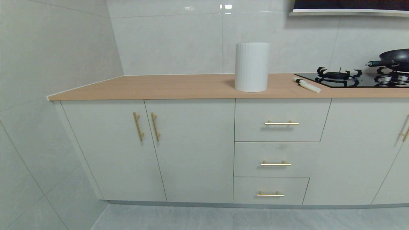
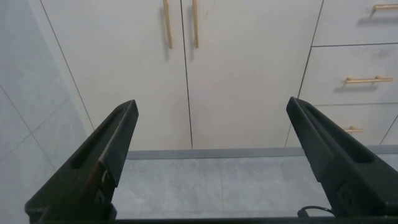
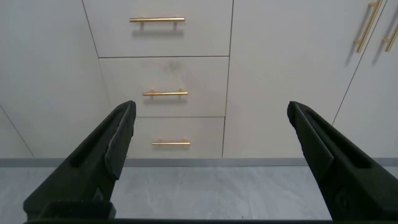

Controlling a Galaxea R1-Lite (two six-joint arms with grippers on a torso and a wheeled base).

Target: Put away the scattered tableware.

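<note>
Utensil [image 1: 307, 85] beside the hob [image 1: 338, 76] on the tabletop [image 1: 179, 86] looks light, stiff, slippery; I'd pinch it mid-handle. Left end effector [image 2: 211, 104] and right end effector [image 3: 211, 106] both gape, empty.

canister [image 1: 252, 67] 1 | utensil [image 1: 307, 85] 1 | wok [image 1: 396, 59] 1 | drawers [image 1: 281, 119] 3 | burners [image 1: 338, 75] 2

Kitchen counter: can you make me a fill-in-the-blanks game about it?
1. The ribbed jar on the counter is ____ in colour.
2. The utensil lies on the counter between the jar and the ____.
3. Count the drawers stacked under the jar: there are ____.
4. The left tool and right tool are both ____.

Missing words: white, stove, three, open.
</note>
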